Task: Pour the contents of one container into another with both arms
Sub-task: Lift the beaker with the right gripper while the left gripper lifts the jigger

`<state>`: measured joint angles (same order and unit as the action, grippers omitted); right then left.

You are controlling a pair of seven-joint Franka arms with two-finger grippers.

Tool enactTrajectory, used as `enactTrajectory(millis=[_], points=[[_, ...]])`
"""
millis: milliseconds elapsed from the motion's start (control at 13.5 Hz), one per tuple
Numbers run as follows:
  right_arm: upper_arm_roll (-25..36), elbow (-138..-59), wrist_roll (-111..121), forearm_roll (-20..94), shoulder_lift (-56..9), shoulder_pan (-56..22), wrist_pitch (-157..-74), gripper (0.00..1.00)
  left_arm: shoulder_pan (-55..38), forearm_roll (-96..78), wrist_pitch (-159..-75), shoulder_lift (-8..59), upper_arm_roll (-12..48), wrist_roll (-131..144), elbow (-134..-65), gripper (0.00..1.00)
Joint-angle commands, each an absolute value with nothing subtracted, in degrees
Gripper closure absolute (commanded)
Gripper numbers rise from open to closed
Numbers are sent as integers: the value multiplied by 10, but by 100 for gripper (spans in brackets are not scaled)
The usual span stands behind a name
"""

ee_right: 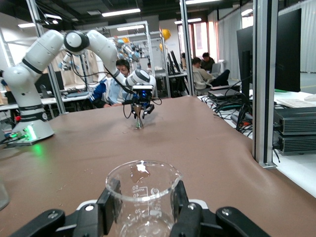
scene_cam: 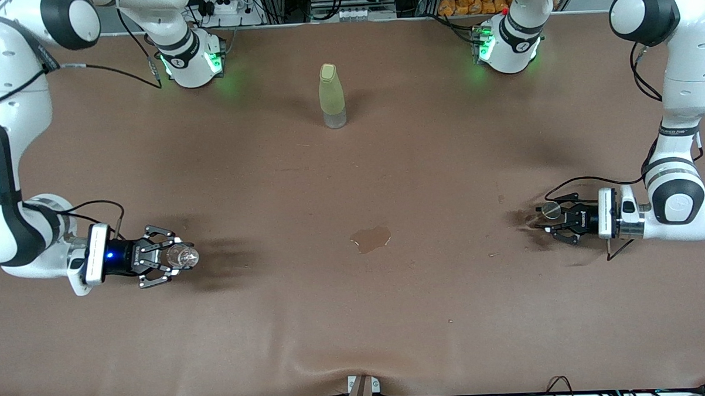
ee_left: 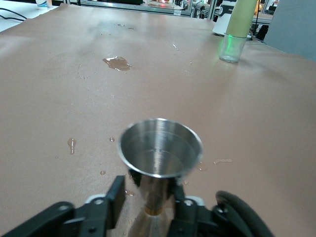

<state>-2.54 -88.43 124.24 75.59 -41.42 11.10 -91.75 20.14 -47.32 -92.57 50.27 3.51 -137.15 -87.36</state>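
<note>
1. The two arms are sitting well apart, one at each end of the tabletop (scene_cam: 356, 315), so this looks like the grab-your-container stage, with no pouring going on yet.
2. The right pincer (scene_cam: 170, 258) is clamped on a small clear glass beaker (scene_cam: 182, 255) at the right arm's end of the tabletop. In the right wrist view the beaker (ee_right: 143, 197) is sitting upright between the fingers (ee_right: 109, 207), and I can't tell if there's any liquid in it.
3. The left pincer (scene_cam: 555, 219) is at the left arm's end, around the narrow waist of a metal jigger (scene_cam: 551, 210). The left wrist view is showing the jigger (ee_left: 160, 155) upright, open cup on top, with a finger (ee_left: 114, 200) on either side of the stem. They're still closing around it, so the grip isn't set yet.
4. A yellowish bottle (scene_cam: 332, 96) is standing untouched nearer the robot bases, and there's a small puddle (scene_cam: 370, 239) mid-tabletop, plus some droplets (ee_left: 72, 144) near the jigger.
5. My guess for the next move: both arms are going to need to lift, meet over the middle, then one tips slowly over the other's rim. That jigger's mouth is small, so lining up is going to matter, or the puddle gets a friend.
</note>
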Motion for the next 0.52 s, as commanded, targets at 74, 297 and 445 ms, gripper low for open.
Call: enactTrajectory(millis=[74,297,445], points=[[-28,-1061,1242,805,-264,81,-990,100,200,-476,-927,505,33,-1382,-867,87],[-28,-1115,1248,838,-227,59,-1015,100,200,-476,-927,493,34,-1381,-865,100],[-29,-1156,1251,840,-186,39,-1054,100,194,-477,-926,485,39,-1381,-854,100]])
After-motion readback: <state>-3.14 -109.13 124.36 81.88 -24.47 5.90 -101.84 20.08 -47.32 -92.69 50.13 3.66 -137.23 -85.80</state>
